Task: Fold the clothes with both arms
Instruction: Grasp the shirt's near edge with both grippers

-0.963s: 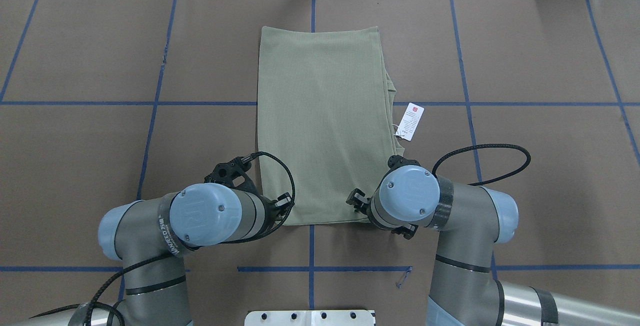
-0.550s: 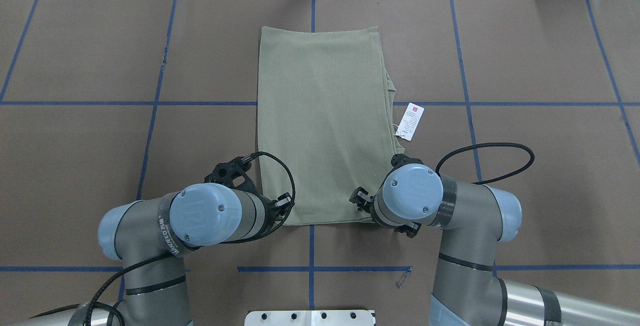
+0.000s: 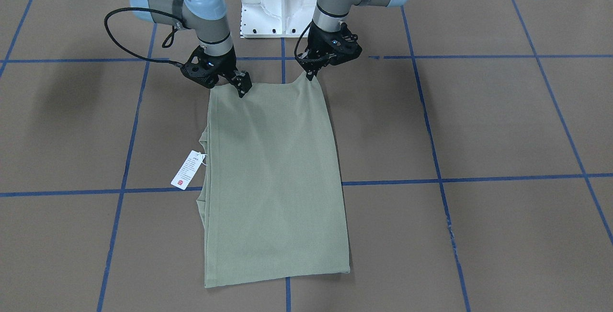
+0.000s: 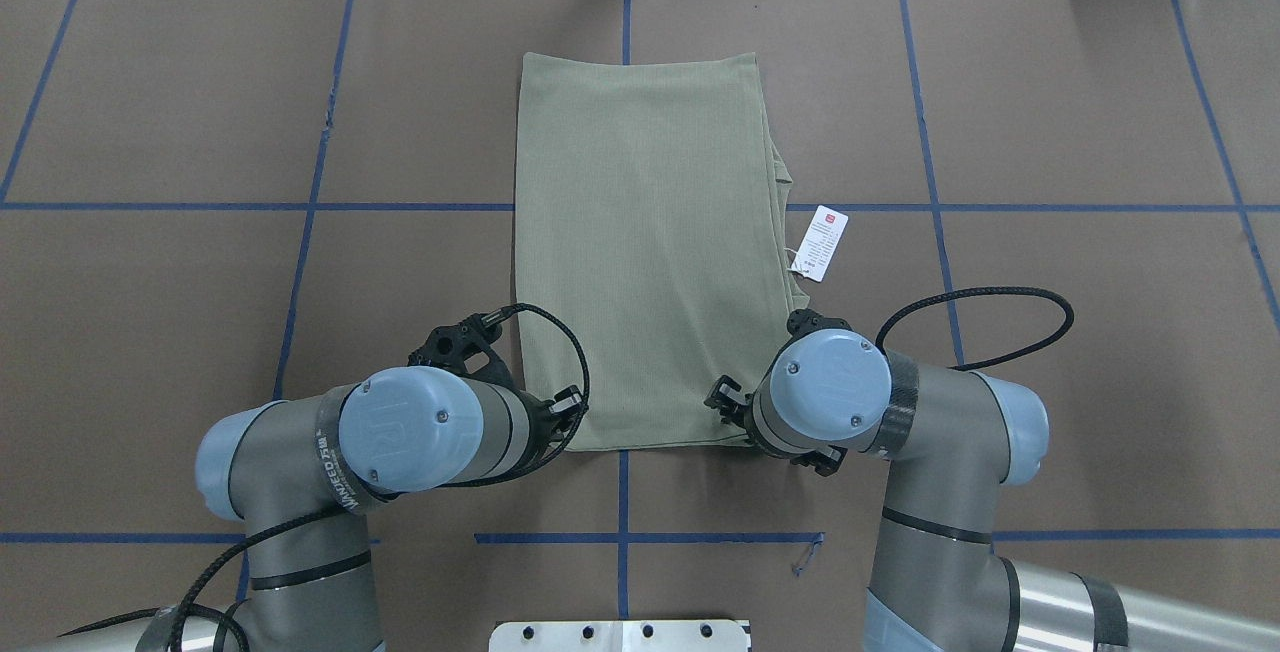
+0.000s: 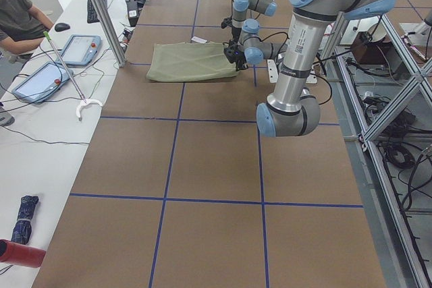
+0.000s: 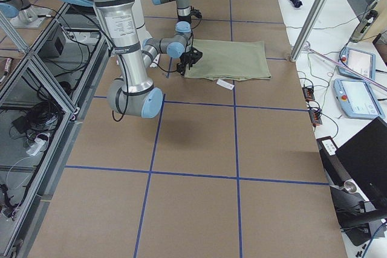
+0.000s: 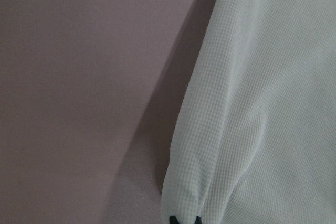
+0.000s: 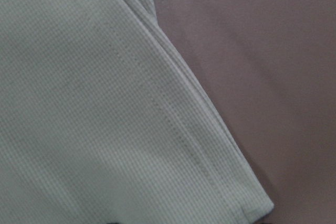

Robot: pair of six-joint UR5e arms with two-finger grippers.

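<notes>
Table [image 4: 150, 332]: brown surface gridded with blue tape; clock directions as seen from overhead.
Shirt [image 4: 640, 252]: sage-green, folded into a long rectangle at the centre, running 12 to 6 o'clock.
Hang tag [image 4: 824, 243]: white with a red mark, on the table at the shirt's 3 o'clock.
Left gripper [image 3: 310, 74]: at the shirt's 7 o'clock corner, fingers pinched on cloth that rises in a small peak.
Right gripper [image 3: 238, 86]: over the 5 o'clock corner, which lies flat; it is wide open, not yet gripping.

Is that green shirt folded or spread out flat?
Folded. The shirt lies as a narrow rectangle with no sleeves showing, and stacked edges show beside the hang tag.
</notes>
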